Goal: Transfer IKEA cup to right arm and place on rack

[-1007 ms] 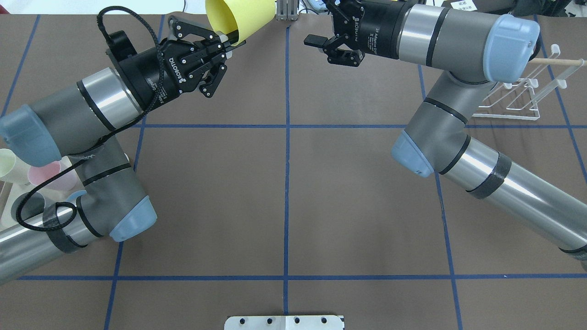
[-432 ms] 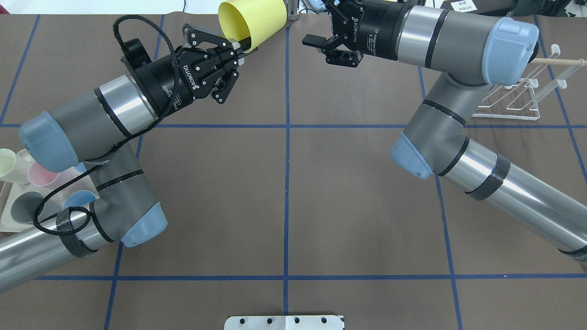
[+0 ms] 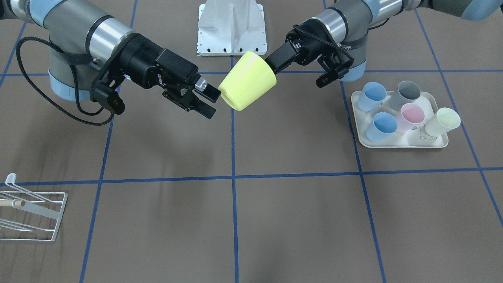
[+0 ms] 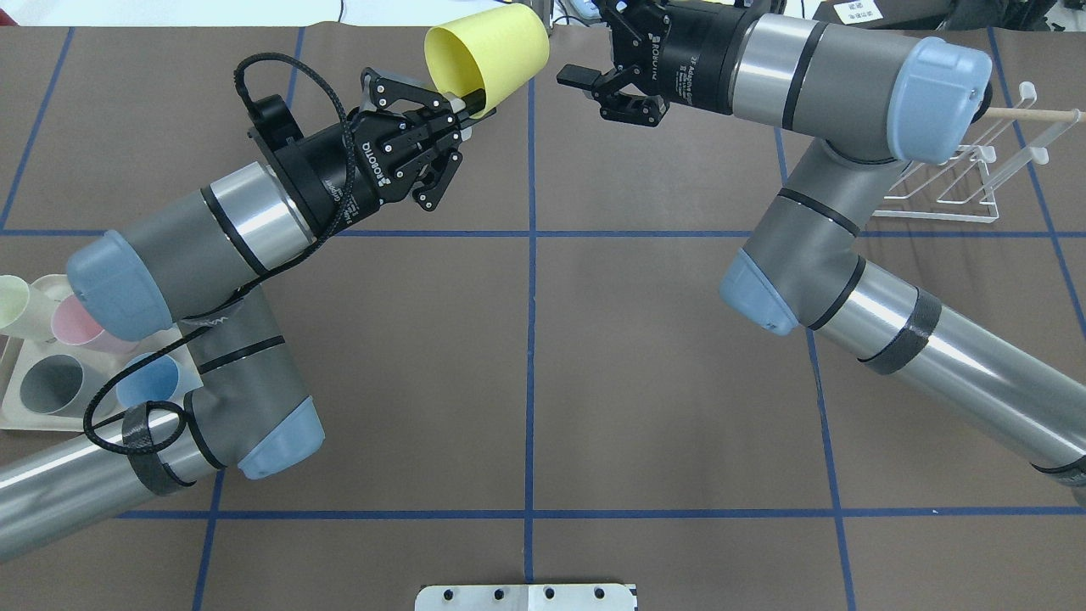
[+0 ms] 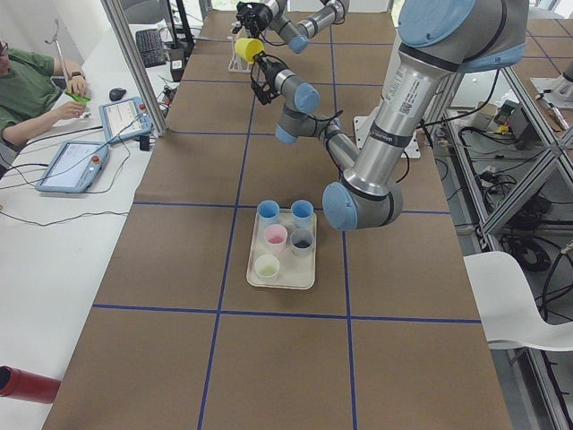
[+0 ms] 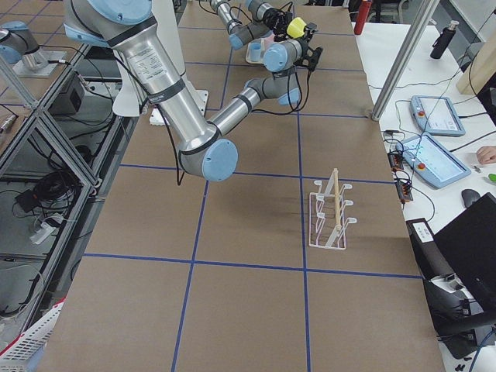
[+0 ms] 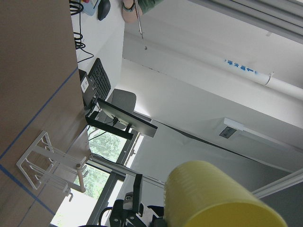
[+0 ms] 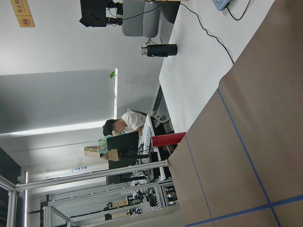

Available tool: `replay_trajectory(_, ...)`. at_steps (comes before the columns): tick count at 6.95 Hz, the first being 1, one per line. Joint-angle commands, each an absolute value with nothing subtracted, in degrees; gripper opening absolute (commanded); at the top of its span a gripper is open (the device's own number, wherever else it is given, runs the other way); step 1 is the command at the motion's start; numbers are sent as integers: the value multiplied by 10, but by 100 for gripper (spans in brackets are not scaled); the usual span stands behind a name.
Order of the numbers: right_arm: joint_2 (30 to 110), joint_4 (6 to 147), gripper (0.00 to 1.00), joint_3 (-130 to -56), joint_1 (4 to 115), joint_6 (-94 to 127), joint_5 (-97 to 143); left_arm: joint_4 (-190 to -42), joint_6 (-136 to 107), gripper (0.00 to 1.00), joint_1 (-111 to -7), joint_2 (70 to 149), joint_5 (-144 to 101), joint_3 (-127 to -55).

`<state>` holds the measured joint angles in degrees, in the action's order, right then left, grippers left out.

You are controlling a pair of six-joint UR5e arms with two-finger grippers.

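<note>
The yellow IKEA cup [image 4: 496, 51] is held on its side in the air over the far middle of the table. My left gripper [image 4: 471, 102] is shut on the cup's near edge. In the front-facing view the cup [image 3: 247, 80] lies between both grippers, with the left gripper [image 3: 272, 63] at its right. My right gripper [image 3: 210, 101] is open and empty, its fingertips just left of the cup in that view, apart from it. In the overhead view the right gripper [image 4: 585, 85] faces the cup. The white wire rack [image 4: 967, 174] with a wooden dowel stands at the far right.
A cream tray [image 3: 397, 144] with several pastel cups stands by the left arm's base; it also shows in the overhead view [image 4: 13, 416]. The rack [image 3: 35, 214] stands near the table edge in the front-facing view. Operators sit beyond the table's far side.
My left arm has swung right and carried the yellow cup toward the right gripper. The right gripper has stayed open and shifted only slightly left.
</note>
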<state>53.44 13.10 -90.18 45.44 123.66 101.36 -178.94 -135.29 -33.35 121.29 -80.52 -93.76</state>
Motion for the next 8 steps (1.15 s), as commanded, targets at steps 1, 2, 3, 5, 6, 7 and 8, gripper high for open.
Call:
replay_trajectory(1,534,131,100,-902,449,1237,1005,-1789,-1353,0,-329,1224,-799,-924)
replay_trajectory(2,535,131,100,-902,449,1237,1005,-1789,-1353,0,-329,1231,-799,-922)
replay_trajectory(3,534,131,100,-902,448,1236,1005,-1789,-1353,0,-328,1248,-793,-906)
replay_trajectory(5,535,131,100,-902,449,1237,1005,-1788,-1353,0,-328,1259,-791,-896)
replay_trajectory(6,535,131,100,-902,448,1237,1005,-1788,-1353,0,-328,1263,-791,-891)
replay_trajectory(7,535,131,100,-902,448,1237,1005,-1788,-1353,0,-328,1264,-790,-886)
replay_trajectory(8,535,131,100,-903,448,1236,1005,-1788,-1353,0,-328,1276,-790,-875)
